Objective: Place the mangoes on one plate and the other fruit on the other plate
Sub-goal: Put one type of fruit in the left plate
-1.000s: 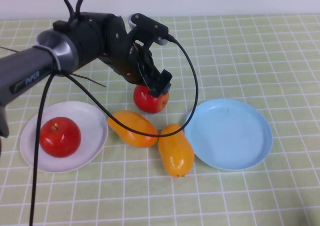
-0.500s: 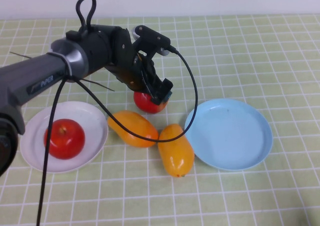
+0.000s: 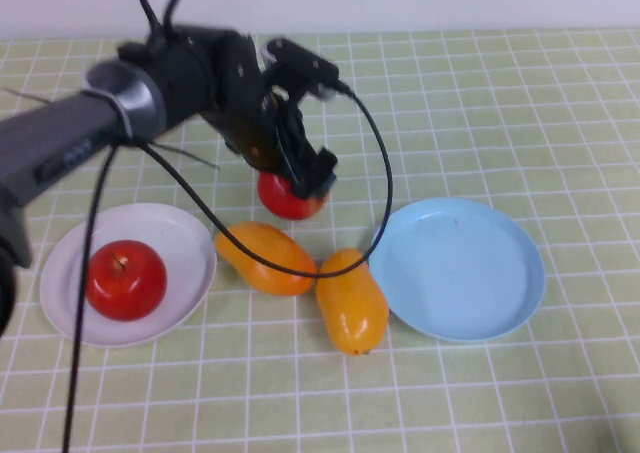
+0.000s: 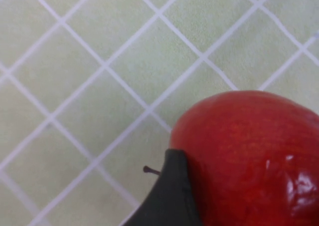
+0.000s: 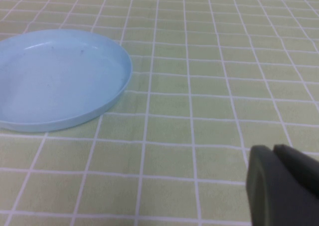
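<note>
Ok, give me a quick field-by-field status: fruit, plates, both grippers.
left gripper: shut on the second apple, behind the mangoes
right gripper: out of the high view; over bare tablecloth beside the blue plate, in its wrist view
white plate: holds one apple
blue plate: holds nothing
mangoes: two, on the tablecloth between the plates, one nearer the white plate, one against the blue plate's rim

Upper part of the held apple (image 3: 285, 197) hidden, apparently behind the left gripper (image 3: 305, 178).
</note>
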### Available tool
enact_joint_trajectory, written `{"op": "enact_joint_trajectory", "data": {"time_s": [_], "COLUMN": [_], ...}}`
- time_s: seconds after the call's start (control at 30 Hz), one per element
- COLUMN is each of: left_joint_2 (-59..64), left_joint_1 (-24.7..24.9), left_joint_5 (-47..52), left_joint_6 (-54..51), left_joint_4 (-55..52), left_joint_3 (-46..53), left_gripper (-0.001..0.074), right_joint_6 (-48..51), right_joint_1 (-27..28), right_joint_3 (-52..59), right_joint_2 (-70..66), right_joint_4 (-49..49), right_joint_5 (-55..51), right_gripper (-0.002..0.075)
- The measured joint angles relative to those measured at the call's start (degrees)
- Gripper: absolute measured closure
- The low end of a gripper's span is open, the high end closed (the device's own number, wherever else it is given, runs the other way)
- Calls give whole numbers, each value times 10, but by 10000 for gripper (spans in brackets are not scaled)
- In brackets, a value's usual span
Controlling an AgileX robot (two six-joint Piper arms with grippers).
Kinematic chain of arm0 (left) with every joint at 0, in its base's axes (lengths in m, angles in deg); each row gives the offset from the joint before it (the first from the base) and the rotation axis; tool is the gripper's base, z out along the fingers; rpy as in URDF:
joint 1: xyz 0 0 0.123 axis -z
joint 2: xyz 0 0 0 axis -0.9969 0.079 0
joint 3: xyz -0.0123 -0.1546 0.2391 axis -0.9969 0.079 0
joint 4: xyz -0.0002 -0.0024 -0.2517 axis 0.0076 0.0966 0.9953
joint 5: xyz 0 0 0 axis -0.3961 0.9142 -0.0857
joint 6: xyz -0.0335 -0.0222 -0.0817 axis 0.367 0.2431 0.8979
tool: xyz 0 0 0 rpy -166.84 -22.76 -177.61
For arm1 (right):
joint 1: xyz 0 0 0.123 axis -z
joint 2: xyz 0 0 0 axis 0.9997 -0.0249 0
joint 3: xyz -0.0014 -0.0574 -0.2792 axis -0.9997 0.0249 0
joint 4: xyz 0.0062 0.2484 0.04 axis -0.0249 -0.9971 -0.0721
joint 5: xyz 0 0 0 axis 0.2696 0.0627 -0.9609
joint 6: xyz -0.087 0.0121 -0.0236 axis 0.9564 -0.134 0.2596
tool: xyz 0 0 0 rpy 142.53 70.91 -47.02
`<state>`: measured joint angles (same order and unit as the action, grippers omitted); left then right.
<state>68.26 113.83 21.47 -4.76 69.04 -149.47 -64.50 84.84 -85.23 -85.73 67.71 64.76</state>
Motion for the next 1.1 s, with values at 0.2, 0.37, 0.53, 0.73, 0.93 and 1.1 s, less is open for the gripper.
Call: {"op": "enact_joint_trajectory", "data": {"time_s": [0.2, 0.37, 0.53, 0.73, 0.93, 1.1], "left_joint_2": [-74, -105, -107, -107, -107, -107], "left_joint_1": [-10, -38, -56, -76, -87, -89], "left_joint_5": [76, 136, 144, 109, 116, 118], "left_joint_6": [32, 88, 111, 168, 186, 192], "left_joint_4": [-36, -64, -113, -174, -183, -176], "left_joint_3": [-21, 8, 71, 130, 137, 137], "left_gripper": [153, 153, 153, 153, 153, 112], "right_joint_6": [0, 0, 0, 0, 0, 0], "right_joint_1": [0, 0, 0, 0, 0, 0], "right_joint_3": [0, 0, 0, 0, 0, 0], "right_joint_2": [0, 0, 0, 0, 0, 0], "right_joint_4": [0, 0, 0, 0, 0, 0], "right_joint_5": [0, 0, 0, 0, 0, 0], "right_gripper": [743, 743, 743, 742, 743, 743]}}
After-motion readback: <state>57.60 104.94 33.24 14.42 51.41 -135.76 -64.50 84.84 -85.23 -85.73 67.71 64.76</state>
